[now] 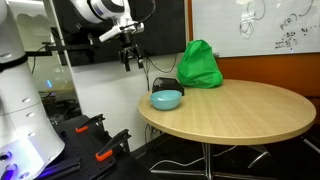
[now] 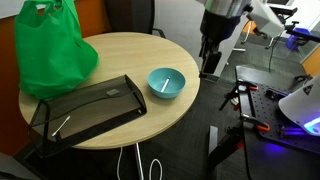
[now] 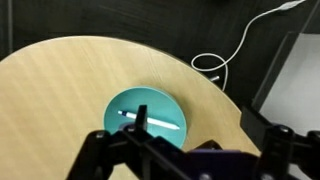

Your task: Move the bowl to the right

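The small light teal bowl (image 1: 167, 99) sits near the edge of the round wooden table (image 1: 250, 115). A thin white stick lies inside it. It shows in both exterior views (image 2: 166, 83) and in the wrist view (image 3: 148, 120). My gripper (image 1: 130, 58) hangs in the air beside the table, off its edge and well above the bowl; it also shows in an exterior view (image 2: 210, 66). Its fingers look open and empty. In the wrist view the gripper (image 3: 185, 150) partly hides the bowl.
A bright green bag (image 1: 200, 65) stands on the table behind the bowl (image 2: 55, 50). A black mesh tray (image 2: 90, 105) lies next to the bowl. A white cable (image 3: 225, 62) lies on the floor. A robot base and gear stand around the table.
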Robot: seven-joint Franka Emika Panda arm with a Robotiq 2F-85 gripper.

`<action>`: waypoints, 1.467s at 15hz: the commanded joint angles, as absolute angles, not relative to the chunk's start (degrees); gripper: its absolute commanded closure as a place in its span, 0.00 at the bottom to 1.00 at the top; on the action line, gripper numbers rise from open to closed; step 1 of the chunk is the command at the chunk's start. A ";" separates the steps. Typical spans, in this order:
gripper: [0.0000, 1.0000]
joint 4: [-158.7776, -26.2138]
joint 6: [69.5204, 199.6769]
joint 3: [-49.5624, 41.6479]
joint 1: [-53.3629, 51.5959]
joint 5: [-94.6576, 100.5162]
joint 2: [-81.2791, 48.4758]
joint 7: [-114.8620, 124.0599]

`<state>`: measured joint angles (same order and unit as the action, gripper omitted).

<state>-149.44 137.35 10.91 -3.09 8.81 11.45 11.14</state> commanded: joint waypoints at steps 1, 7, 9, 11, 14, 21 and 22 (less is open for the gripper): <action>0.00 -143.04 138.65 11.49 -1.82 20.65 0.63 21.35; 0.00 -133.50 137.10 6.41 -6.64 26.29 -13.97 22.86; 0.00 -131.34 136.93 4.67 -8.39 26.80 -17.56 23.21; 0.00 -129.59 136.42 2.98 -10.03 27.07 -20.63 23.27; 0.32 -128.46 136.57 0.84 -12.06 27.65 -23.74 23.03; 0.86 -127.39 137.32 -1.49 -14.53 27.83 -26.06 22.69; 0.95 -127.34 137.45 -1.50 -14.66 27.76 -26.09 22.51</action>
<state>-128.25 138.64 -0.42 -13.16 26.57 -25.80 21.67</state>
